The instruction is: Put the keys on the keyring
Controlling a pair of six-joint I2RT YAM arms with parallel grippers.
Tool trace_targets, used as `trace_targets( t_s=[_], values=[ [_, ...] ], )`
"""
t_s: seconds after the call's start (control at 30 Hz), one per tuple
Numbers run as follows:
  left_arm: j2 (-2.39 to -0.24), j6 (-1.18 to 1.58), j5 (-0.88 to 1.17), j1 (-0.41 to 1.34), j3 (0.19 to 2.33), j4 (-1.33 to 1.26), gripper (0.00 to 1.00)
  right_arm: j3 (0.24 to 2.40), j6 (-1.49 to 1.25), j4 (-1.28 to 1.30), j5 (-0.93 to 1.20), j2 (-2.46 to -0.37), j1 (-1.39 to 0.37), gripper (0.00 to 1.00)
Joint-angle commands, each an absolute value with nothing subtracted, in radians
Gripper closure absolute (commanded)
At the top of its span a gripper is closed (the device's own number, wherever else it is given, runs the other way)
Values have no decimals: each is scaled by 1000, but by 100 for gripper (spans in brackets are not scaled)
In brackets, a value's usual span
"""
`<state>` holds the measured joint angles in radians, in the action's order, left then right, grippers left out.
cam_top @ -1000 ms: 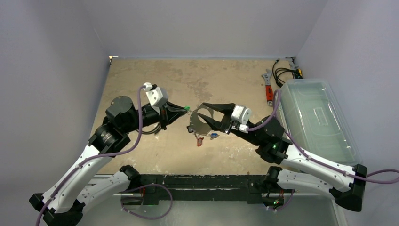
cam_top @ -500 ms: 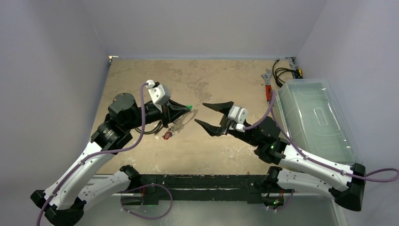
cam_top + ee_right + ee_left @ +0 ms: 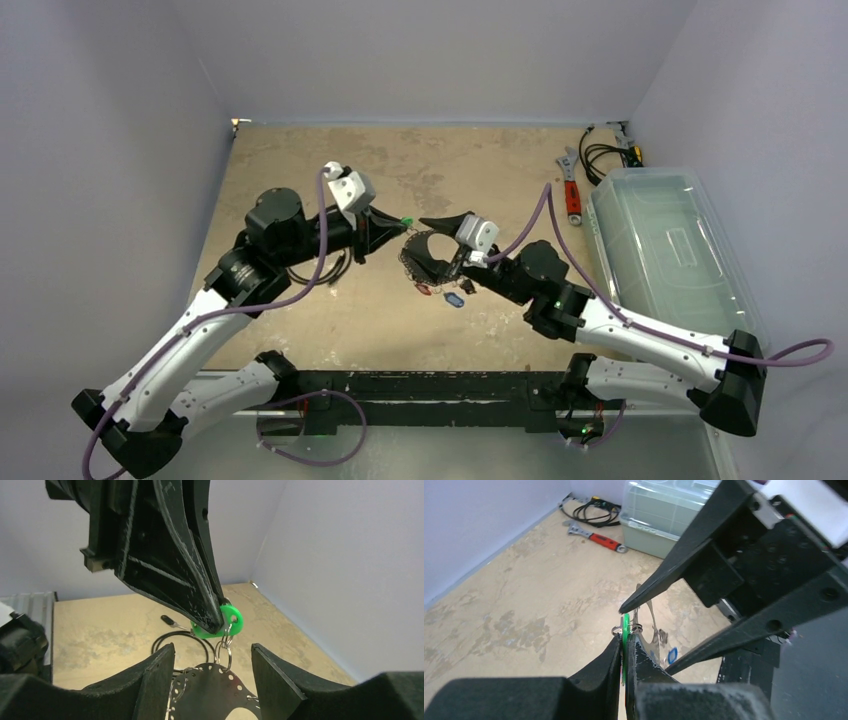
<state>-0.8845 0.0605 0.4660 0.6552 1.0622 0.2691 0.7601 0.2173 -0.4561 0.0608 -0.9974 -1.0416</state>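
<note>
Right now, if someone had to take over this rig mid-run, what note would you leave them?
Left gripper: shut on the green tag, holding it up off the table.
Right gripper: open, one finger on each side of the keyring, not clamped on it.
The keyring hangs from the green tag by small wire loops. A red tag and a blue tag dangle under it.
Done: those three appear to be on the ring.
Left: what looks like a dark-headed key lies on the table and probably needs adding.
</note>
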Motion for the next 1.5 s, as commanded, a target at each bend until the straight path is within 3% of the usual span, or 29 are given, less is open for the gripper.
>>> trace_targets(
  t_s=[0.0,0.23,0.5,0.67,0.9,1.0,1.27,1.47],
  values=[
    [-966,98,334,650,1120,205,100,768,184,-445,-90,-950,-1040,38],
    [-1145,199,270,650,1186,168,100,726,113,-344,-196,-838,-1040,23],
    [-1373,109,74,635,1288,34,100,741,83,-282,-280,-786,-1040,21],
    [-1634,127,148,582,1508,-20,100,770,61,-239,-344,-767,-1040,21],
    [-1953,168,228,522,1937,165,100,778,52,-179,-417,-677,-1039,21],
    [-1925,236,233,523,1836,119,100,766,49,-168,-435,-638,-1039,21],
    [-1705,409,193,521,1217,-109,100,761,43,-138,-432,-635,-1038,20],
    [-1618,486,156,521,999,-92,100,752,27,-154,-414,-653,-1037,20]
  ],
)
